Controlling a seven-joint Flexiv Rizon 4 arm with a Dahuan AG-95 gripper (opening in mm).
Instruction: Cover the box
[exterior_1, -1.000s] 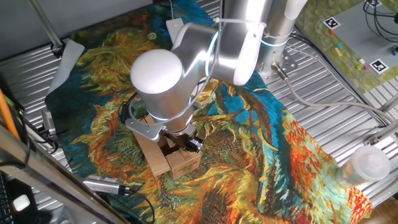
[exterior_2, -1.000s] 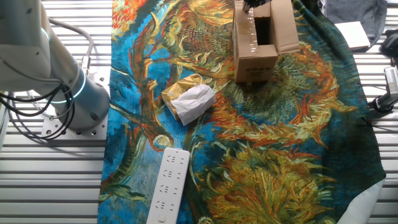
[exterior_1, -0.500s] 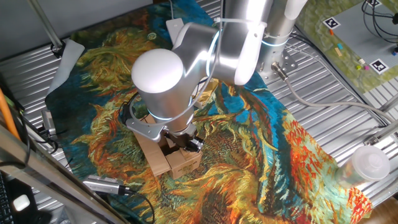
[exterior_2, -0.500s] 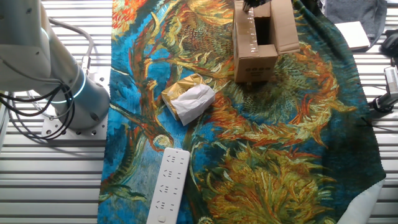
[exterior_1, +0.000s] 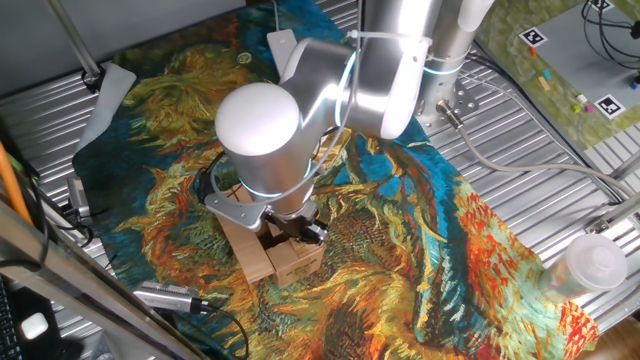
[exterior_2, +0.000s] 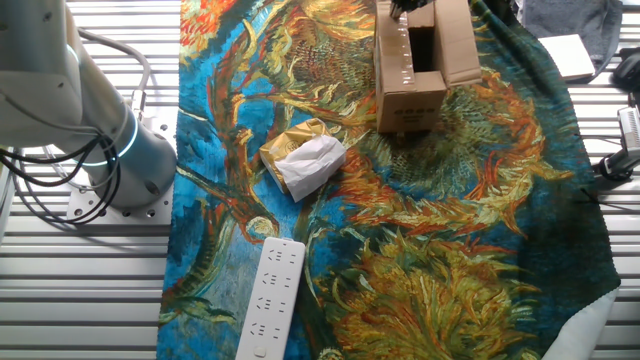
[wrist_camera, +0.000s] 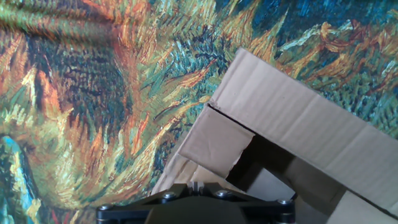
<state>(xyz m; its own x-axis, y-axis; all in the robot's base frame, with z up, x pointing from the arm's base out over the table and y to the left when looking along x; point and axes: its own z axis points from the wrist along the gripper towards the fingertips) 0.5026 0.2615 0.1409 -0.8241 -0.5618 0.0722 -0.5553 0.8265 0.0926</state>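
Cloth: a sunflower-painting print in blue, orange and yellow (exterior_2: 420, 240), spread over most of the ribbed metal table (exterior_2: 100, 290).
Wrapper: crumpled, white and yellow (exterior_2: 303, 160), lying on the cloth near the middle of the other fixed view.
Power strip: white (exterior_2: 268, 297), at 6 o'clock from the wrapper, lying on the cloth.
Plastic cup: clear, lidded (exterior_1: 585, 265), at 4 o'clock in one fixed view, on the table by the cloth's corner.

Ribbed metal table (exterior_2: 80, 290) draped with sunflower-print cloth (exterior_2: 450, 260); white power strip (exterior_2: 270, 297) on the cloth; green mat (exterior_1: 560, 60) at far corner.
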